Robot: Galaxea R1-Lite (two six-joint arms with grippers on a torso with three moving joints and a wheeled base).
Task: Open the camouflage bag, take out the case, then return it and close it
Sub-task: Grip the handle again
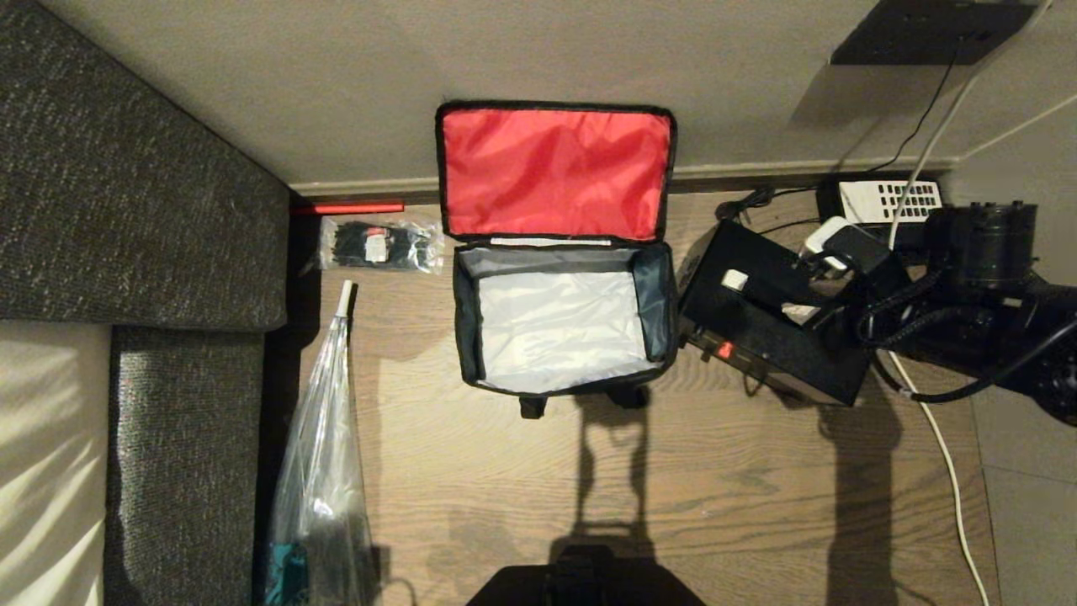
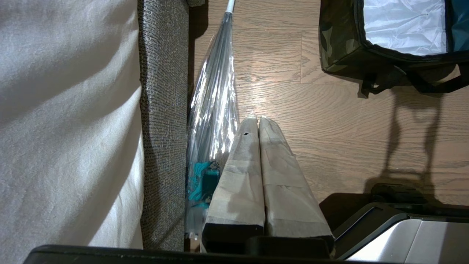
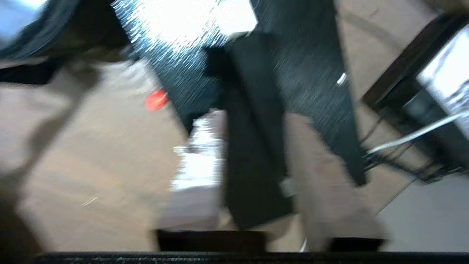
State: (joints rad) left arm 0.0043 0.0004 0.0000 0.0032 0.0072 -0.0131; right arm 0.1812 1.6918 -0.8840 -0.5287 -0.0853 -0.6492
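Warm, dim indoor light; long shadows thrown across the brown wood-plank floor (image 1: 522,480).
Glared white off the silvery lining of the open red-lidded camouflage bag (image 1: 562,332); sunlit streaks on the pale cushion (image 1: 46,454); right wrist view smeared by motion blur, others sharp.

1. The floor (image 1: 715,505) is wood-grain plank with a soft, low sheen.
2. The camouflage bag (image 1: 564,328) is soft cloth: its raised lid is lined in smooth red fabric, its inside in crinkled silvery-white sheeting.
3. The case (image 1: 774,328) is black and finely grained, slightly glossy.
4. The clear plastic bag (image 1: 324,471) is thin, shiny film, wrinkled.
5. The sofa (image 1: 126,194) is coarse, rough-woven grey cloth.
6. The left gripper (image 2: 258,121) has fingers (image 2: 242,165) wrapped in matt pale tape.
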